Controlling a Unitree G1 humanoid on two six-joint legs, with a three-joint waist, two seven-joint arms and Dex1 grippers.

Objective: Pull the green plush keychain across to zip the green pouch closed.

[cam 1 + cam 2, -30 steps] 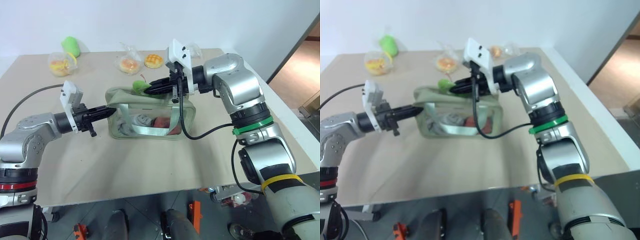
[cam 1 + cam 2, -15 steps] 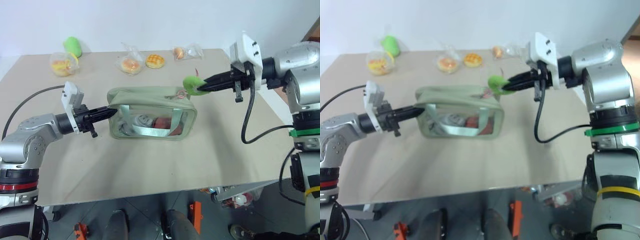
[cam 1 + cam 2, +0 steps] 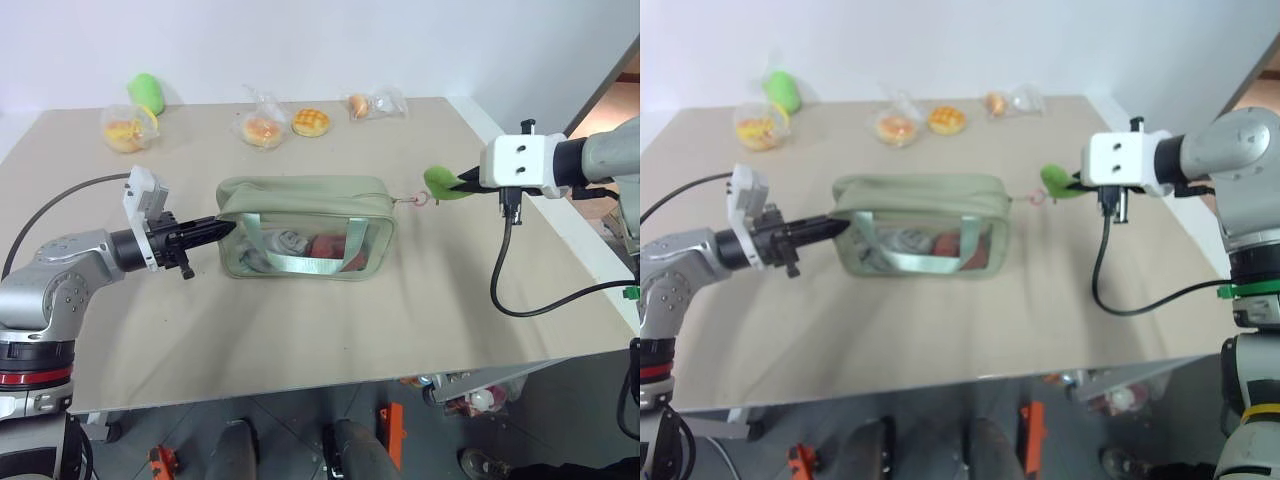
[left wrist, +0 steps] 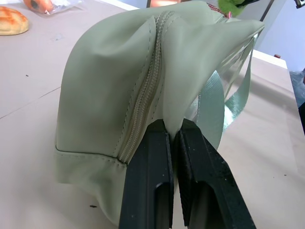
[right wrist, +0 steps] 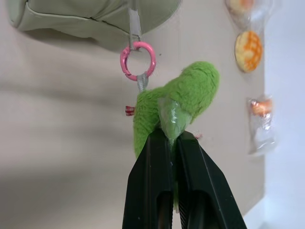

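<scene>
The green pouch (image 3: pixel 300 225) lies in the middle of the table, its mint strap (image 3: pixel 300 262) hanging down the clear side. My left gripper (image 3: pixel 215 228) is shut on the fabric at the pouch's left end (image 4: pixel 119 86). In the left wrist view the zipper (image 4: pixel 147 81) runs joined along the top. The green plush keychain (image 3: pixel 440 182) hangs in the air just past the pouch's right end, and my right gripper (image 5: pixel 172 138) is shut on it. A pink ring (image 5: pixel 138 59) links the plush to the zipper pull.
Clear bags of buns (image 3: pixel 262 128) (image 3: pixel 310 121) (image 3: pixel 372 103) (image 3: pixel 125 128) and a loose green plush (image 3: pixel 145 92) line the back of the table. The table's right edge (image 3: pixel 545 235) lies under my right arm.
My right gripper has carried the keychain to the right, from above the pouch's left part to beyond its right end. The left gripper has kept its hold and place.
</scene>
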